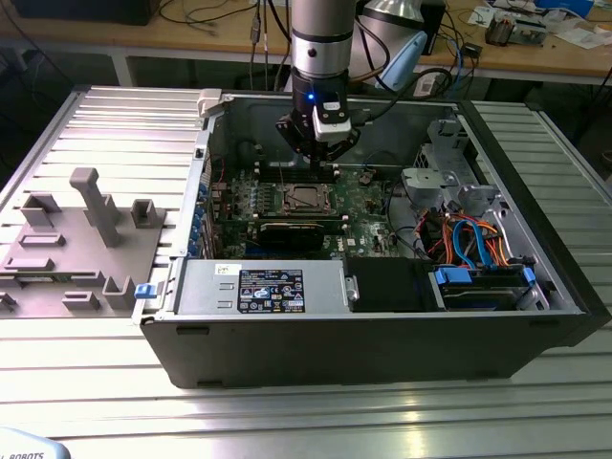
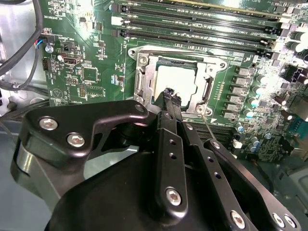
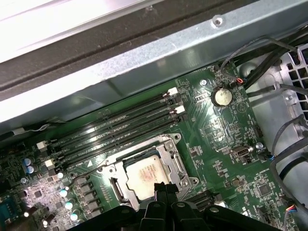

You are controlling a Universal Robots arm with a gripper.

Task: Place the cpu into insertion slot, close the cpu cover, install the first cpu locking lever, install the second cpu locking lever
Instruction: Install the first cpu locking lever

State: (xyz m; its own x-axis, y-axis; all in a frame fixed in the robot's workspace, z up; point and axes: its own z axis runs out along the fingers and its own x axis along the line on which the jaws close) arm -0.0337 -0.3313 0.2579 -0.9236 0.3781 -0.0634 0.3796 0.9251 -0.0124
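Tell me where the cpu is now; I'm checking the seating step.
The cpu lies in the motherboard socket under the closed cpu cover, beside the memory slots, just ahead of the end effector in both wrist views.

The arm (image 1: 320, 33) is silver-grey with a black end effector (image 2: 172, 98) (silver screw heads, a blue light).

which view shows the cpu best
The first wrist view: the cpu shows most of its pale face inside the cover frame. In the second wrist view the gripper overlaps it; in the exterior view it is tiny.
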